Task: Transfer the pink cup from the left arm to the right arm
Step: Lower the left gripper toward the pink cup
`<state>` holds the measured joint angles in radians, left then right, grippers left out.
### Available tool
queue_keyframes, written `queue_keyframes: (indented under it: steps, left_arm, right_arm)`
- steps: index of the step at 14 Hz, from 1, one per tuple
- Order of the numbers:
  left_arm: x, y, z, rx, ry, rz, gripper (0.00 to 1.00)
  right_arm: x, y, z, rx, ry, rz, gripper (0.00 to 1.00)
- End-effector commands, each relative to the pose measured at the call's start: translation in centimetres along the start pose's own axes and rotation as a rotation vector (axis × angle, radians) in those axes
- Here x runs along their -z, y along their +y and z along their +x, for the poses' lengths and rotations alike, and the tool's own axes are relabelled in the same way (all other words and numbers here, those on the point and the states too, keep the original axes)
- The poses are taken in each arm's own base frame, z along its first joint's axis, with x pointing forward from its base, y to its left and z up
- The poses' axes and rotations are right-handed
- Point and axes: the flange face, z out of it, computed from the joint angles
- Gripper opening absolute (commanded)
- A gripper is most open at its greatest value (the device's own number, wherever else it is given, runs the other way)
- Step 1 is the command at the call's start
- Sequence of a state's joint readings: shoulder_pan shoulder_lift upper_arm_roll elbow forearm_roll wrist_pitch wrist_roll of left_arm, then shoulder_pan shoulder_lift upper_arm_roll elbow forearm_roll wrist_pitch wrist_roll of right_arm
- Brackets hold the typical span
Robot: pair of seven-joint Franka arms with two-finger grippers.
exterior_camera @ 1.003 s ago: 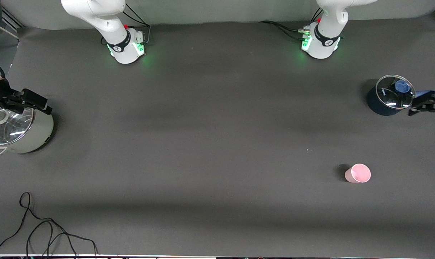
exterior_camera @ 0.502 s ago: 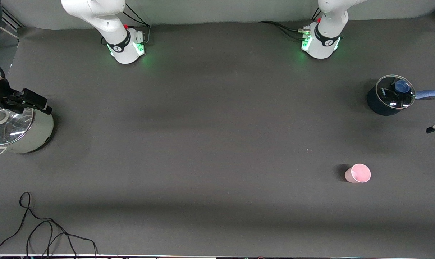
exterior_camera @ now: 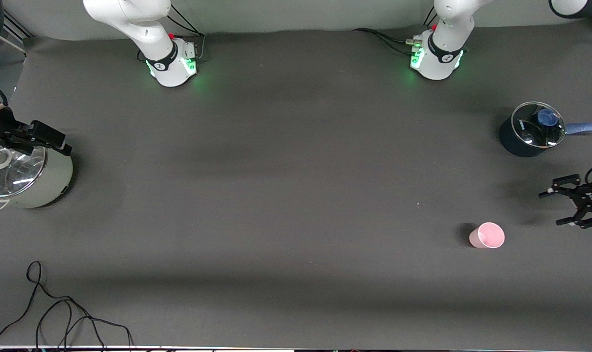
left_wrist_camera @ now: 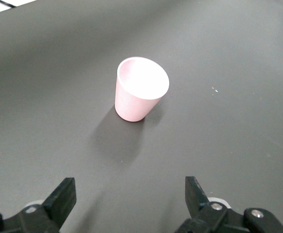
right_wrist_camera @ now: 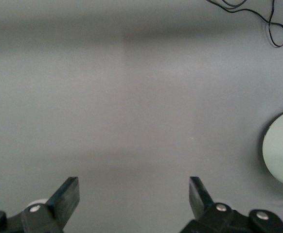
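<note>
The pink cup [exterior_camera: 487,235] stands upright on the dark table mat, toward the left arm's end; it shows in the left wrist view [left_wrist_camera: 140,92] too. My left gripper [exterior_camera: 551,209] is open and empty, low over the mat beside the cup, a short gap off on the side toward the table's end, its fingers pointing at the cup. In the left wrist view the left gripper [left_wrist_camera: 130,187] has the cup ahead of its open jaws. My right gripper [exterior_camera: 51,139] waits open and empty high over the mat beside the pale green pot; the right wrist view shows it [right_wrist_camera: 134,187] over bare mat.
A dark blue saucepan [exterior_camera: 521,142] with a glass lid and blue handle stands farther from the front camera than the cup. A pale green pot [exterior_camera: 46,186] with a glass lid sits at the right arm's end, also seen in the right wrist view [right_wrist_camera: 280,150]. A black cable [exterior_camera: 56,313] lies near the front edge.
My left gripper has moved from over the saucepan's handle down to beside the pink cup and now faces it. The cup and the right arm have not moved.
</note>
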<state>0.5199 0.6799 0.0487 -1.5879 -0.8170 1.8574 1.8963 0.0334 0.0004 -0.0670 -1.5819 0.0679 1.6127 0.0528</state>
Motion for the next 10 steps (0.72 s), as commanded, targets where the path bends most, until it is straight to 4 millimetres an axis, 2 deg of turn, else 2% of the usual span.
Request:
queue_keyframes:
  steps: [1, 10]
  left_arm:
    - [-2.4, -0.3, -1.7, -0.084, 0.109, -0.001, 1.00]
    - [-11.4, 2.4, -4.6, -0.157, 0.345, 0.062, 1.00]
  right_arm:
    - [0.4, -0.2, 0.4, 0.001, 0.009, 0.011, 1.00]
    - [0.8, 0.8, 0.1, -0.005, 0.004, 0.010, 1.00]
